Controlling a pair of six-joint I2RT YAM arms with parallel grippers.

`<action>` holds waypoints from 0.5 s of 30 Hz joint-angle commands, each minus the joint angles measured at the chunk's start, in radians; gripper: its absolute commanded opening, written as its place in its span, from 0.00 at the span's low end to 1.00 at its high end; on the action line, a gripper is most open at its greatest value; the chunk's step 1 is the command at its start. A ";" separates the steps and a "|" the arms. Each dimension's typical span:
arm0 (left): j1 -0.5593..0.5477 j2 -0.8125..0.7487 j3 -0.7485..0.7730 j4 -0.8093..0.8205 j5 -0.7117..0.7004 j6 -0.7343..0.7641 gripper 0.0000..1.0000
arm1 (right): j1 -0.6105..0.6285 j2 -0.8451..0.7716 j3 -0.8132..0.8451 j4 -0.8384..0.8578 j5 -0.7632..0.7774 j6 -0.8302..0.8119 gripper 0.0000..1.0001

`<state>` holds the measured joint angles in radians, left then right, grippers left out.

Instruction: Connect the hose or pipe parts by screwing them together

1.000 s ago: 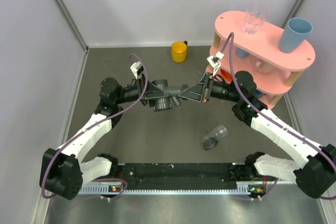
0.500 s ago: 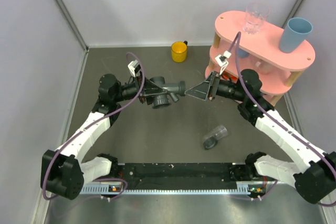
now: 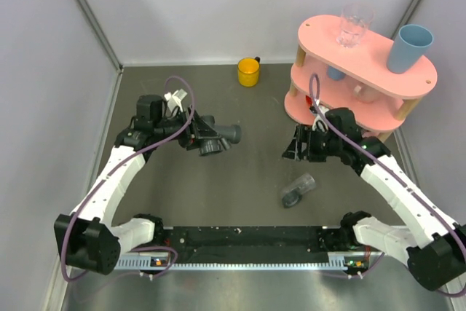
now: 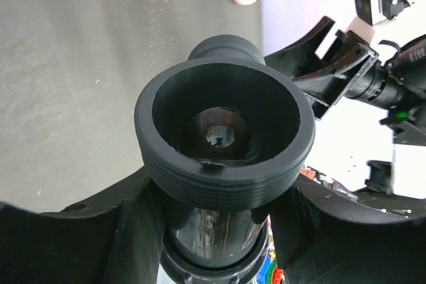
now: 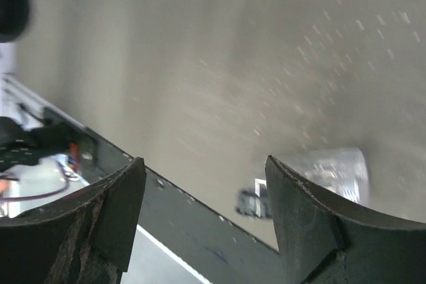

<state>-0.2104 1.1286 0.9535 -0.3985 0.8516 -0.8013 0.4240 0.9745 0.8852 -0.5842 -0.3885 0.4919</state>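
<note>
The dark grey T-shaped fitting (image 3: pixel 213 137) hangs above the table at the left, with my left gripper (image 3: pixel 195 133) shut on its body. In the left wrist view its threaded round end (image 4: pixel 223 131) faces the camera, and the left gripper (image 4: pixel 219 231) has its jaws on either side of the smooth barrel below. The short clear piece with a grey collar (image 3: pixel 298 189) lies on its side on the table. My right gripper (image 3: pixel 294 148) stands open and empty, above and just beyond that piece. Past the right gripper (image 5: pixel 206 191), the clear piece (image 5: pixel 333 167) shows blurred by the right finger.
A yellow cup (image 3: pixel 248 72) stands at the back. The pink three-tier shelf (image 3: pixel 364 60) at the back right carries a clear glass (image 3: pixel 354 25) and a blue cup (image 3: pixel 410 47). A black rail (image 3: pixel 247 238) runs along the near edge.
My right gripper has opened and pulled away from the fitting, back to the right and tilted down over the table. The left arm has carried the fitting a little to the left.
</note>
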 commanded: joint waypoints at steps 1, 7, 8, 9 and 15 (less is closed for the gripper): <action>0.003 0.002 0.007 -0.172 -0.091 0.140 0.00 | -0.002 0.042 0.021 -0.265 0.148 -0.078 0.71; 0.003 0.010 -0.038 -0.175 -0.086 0.139 0.00 | -0.002 0.141 -0.017 -0.325 0.244 -0.102 0.73; 0.005 0.008 -0.038 -0.178 -0.088 0.145 0.00 | -0.002 0.148 -0.025 -0.330 0.260 -0.101 0.74; 0.005 0.005 -0.036 -0.184 -0.092 0.148 0.00 | -0.002 0.173 -0.026 -0.329 0.275 -0.096 0.75; 0.006 0.007 -0.047 -0.191 -0.089 0.146 0.00 | -0.013 0.300 -0.002 -0.316 0.330 -0.069 0.78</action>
<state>-0.2100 1.1419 0.9165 -0.5991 0.7578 -0.6762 0.4225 1.2133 0.8577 -0.8978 -0.1230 0.4122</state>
